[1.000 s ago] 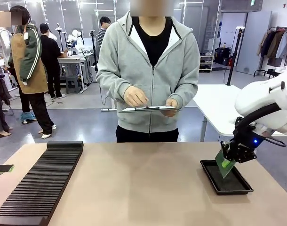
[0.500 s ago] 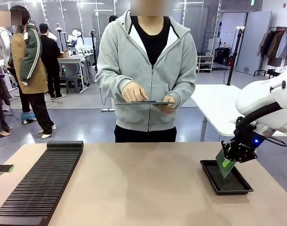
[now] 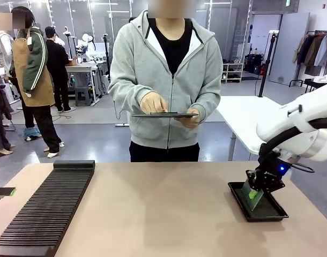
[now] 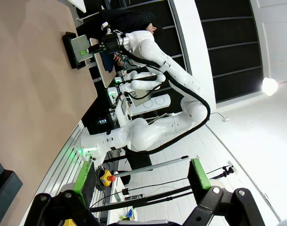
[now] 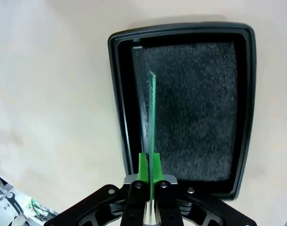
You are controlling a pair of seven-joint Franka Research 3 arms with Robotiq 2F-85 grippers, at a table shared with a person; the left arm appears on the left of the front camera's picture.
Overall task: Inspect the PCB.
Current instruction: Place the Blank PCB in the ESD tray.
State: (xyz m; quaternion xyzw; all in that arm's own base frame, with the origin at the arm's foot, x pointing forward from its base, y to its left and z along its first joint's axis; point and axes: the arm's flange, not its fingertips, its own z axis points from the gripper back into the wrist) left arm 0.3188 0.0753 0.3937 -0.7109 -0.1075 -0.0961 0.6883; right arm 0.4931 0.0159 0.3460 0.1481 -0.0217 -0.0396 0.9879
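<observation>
the right end effector (image 5: 148, 165) has its 2 green pads pressed together on the edge of the pcb (image 5: 151, 117), pinching the thin green board so it stands on edge over the black tray (image 5: 244, 94) near the counter's (image 3: 163, 209) right side. in the front view the pcb (image 3: 253, 191) tilts down into the tray (image 3: 270, 215). the left end effector (image 4: 141, 179) hangs spread wide, holding nothing, at the counter's left edge.
</observation>
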